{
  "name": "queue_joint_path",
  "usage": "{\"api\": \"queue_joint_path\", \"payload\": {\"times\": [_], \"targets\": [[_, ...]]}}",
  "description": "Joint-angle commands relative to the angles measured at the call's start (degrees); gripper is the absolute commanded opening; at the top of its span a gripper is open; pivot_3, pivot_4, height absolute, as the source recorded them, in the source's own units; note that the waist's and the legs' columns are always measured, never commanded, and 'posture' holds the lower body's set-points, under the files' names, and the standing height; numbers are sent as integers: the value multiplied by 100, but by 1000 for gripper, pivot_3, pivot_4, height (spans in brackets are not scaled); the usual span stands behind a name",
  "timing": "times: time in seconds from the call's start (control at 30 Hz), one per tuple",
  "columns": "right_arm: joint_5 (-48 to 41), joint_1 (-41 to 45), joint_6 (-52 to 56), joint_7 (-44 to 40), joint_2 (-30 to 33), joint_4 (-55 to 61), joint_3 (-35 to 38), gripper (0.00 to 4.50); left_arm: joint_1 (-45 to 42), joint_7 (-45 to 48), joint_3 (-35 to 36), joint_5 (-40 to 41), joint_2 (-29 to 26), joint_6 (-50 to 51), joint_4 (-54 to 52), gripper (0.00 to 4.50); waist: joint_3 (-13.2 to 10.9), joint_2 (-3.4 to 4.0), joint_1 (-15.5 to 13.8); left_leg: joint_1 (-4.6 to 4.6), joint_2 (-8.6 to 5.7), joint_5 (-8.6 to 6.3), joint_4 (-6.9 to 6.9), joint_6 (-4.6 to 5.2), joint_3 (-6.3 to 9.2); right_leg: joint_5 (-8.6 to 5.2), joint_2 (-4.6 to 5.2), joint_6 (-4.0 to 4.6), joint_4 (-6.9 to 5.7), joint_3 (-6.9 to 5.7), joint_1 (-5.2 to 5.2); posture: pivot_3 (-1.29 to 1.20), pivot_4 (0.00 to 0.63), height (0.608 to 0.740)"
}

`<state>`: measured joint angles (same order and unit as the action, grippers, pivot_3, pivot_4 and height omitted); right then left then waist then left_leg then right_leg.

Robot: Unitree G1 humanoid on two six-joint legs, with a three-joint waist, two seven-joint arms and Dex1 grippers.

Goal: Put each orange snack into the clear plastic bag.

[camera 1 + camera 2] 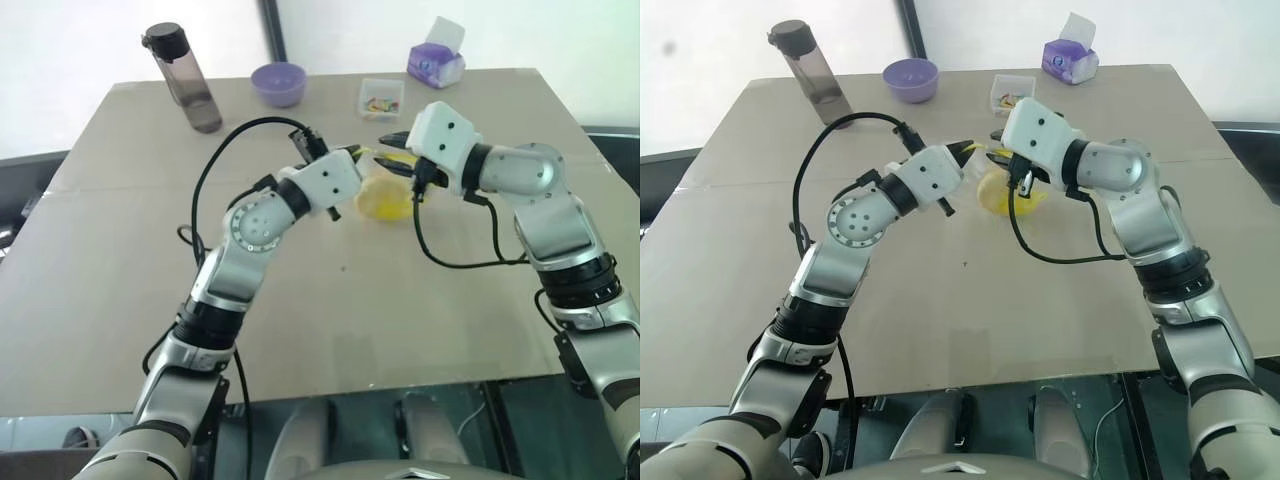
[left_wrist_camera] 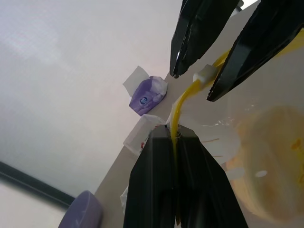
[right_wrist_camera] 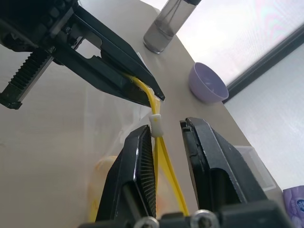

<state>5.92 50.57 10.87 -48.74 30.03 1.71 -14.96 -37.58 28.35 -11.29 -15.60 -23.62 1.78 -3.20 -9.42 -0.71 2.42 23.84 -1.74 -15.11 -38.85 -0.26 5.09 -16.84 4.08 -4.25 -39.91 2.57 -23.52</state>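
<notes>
The clear plastic bag hangs above the table between my two grippers. The orange snack, a round orange-yellow bun, sits inside it, and it also shows through the plastic in the left wrist view. My left gripper is shut on the bag's yellow strip. My right gripper faces it from the other side. Its jaws stand a little apart around the same strip and its white slider; one finger lies against the strip.
At the back of the brown table stand a dark bottle, a purple bowl, a small clear box of colourful bits and a purple tissue pack. Black cables loop from both wrists.
</notes>
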Motion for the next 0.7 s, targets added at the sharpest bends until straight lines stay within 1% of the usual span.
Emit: {"api": "queue_joint_path", "payload": {"times": [0.03,0.33,0.5,0.7], "targets": [[-154,55,47,-87,40,383,165,1154,-16,-78,87,-9,-25,-46,-170,0,0,0,0,0,0,0,0,0,0,0,0,0,0,0,0,0,150,740],[-253,22,221,-127,53,473,171,1154,-31,-75,67,-17,-19,-19,-146,0,0,0,-1,0,0,0,0,0,0,0,0,0,0,0,0,0,150,740],[-127,32,154,-46,96,351,146,1154,-9,-80,50,-17,5,3,-181,0,0,0,-2,0,0,0,0,0,0,0,0,0,0,0,0,0,150,740],[-194,45,167,-55,76,362,153,1154,4,-80,44,-24,13,28,-189,0,0,0,-1,0,0,0,0,0,0,0,0,0,0,0,0,0,150,740]]}}
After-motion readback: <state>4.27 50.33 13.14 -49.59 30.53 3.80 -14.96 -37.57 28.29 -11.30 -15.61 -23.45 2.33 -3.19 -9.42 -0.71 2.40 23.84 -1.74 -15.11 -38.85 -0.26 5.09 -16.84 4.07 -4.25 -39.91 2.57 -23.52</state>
